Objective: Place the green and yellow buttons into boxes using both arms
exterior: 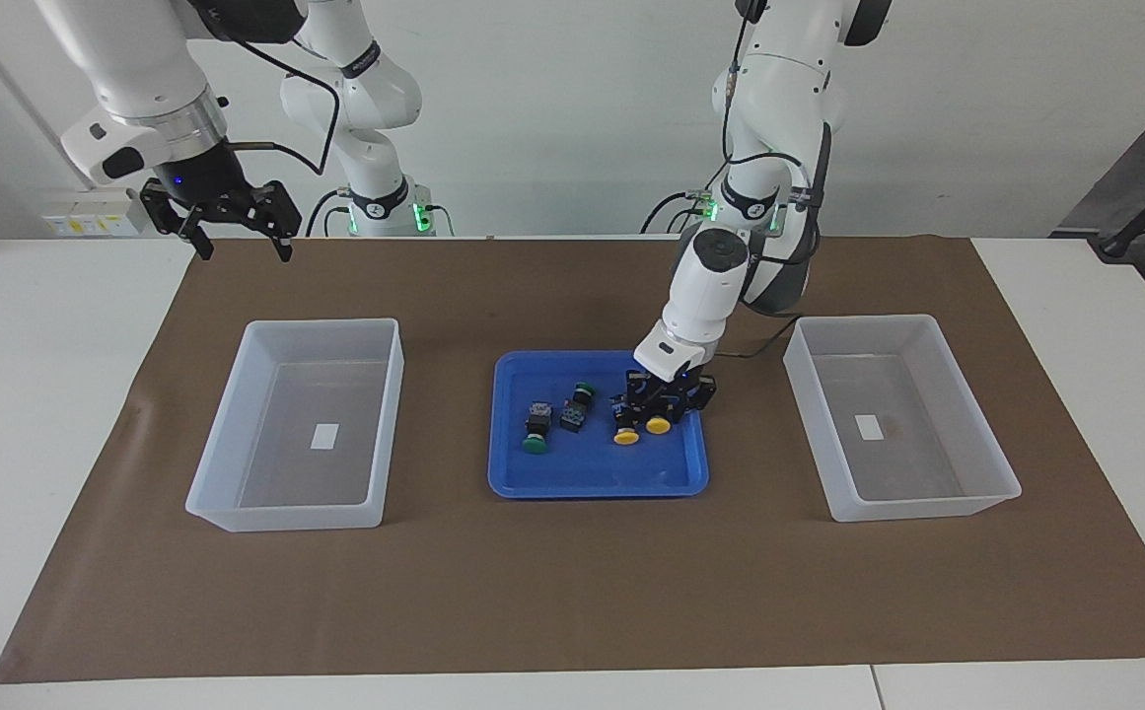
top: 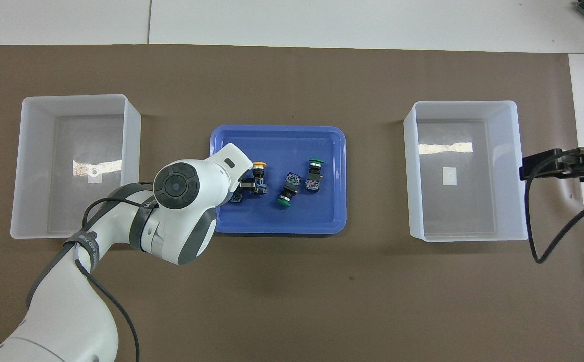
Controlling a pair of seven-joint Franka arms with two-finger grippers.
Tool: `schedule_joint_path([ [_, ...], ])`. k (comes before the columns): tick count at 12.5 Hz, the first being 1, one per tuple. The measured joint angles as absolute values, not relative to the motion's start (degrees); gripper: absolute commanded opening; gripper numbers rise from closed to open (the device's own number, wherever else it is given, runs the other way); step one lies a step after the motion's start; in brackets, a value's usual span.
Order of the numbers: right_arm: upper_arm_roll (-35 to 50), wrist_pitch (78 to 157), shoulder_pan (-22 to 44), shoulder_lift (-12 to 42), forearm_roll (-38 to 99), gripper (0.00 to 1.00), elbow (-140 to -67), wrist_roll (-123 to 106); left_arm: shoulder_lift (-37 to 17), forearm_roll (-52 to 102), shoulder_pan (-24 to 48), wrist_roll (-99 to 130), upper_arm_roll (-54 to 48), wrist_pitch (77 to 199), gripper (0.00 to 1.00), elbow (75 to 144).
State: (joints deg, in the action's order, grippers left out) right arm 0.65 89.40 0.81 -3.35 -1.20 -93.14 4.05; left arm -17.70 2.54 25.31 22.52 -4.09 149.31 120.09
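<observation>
Green and yellow buttons all lie in the shallow blue tray (exterior: 592, 488) at the middle of the table, none yet in a box.

Start at the right arm's end. The right gripper (exterior: 245, 251) waits in the air by the mat's edge at that end, its fingers spread wide and holding nothing. Below it, in from that end edge, sits one box (exterior: 227, 508), with only its white sticker inside.

In the tray come the two green buttons (exterior: 536, 431) (exterior: 578, 402), lying on their sides just beside each other. Next are the two yellow buttons (exterior: 626, 435) (exterior: 658, 425), side by side and nearly touching. The left gripper (exterior: 659, 404) is down in the tray right at this yellow pair. Whether it has closed on one I cannot tell. In the overhead view the arm hides one of them.

Last, toward the left arm's end edge, stands the second box (exterior: 927, 508), also bare but for its sticker.

The risk lies in how close the yellow pair sits. A grasp there could catch both, or knock the neighbour aside or onto the tray wall. The round bodies may also roll or twist in the grip and drop short of the box.
</observation>
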Motion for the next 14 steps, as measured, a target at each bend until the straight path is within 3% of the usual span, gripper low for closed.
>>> schedule_joint_path([
  [2,0.7,92.6,1.8,-3.3,-1.2,1.0,-94.5,5.2,-17.8,2.6,25.3,22.7,-3.9,149.9,0.04,120.3],
  [3,0.7,94.8,2.4,-3.3,-1.2,1.0,-95.9,5.6,-17.9,2.6,25.3,22.9,-4.0,150.0,0.0,120.3],
  [7,0.9,105.5,10.6,-0.9,-0.9,1.0,-101.7,18.7,-17.9,2.6,24.3,23.3,-3.0,145.2,0.0,116.8],
  [11,1.0,117.5,18.9,8.9,0.6,1.0,-102.3,34.3,-14.9,2.6,16.2,23.0,-2.3,126.1,0.0,103.6],
  [14,1.0,126.9,23.7,15.5,0.8,1.0,-102.4,47.3,-13.4,1.2,8.6,18.8,-2.1,123.9,0.0,102.0],
])
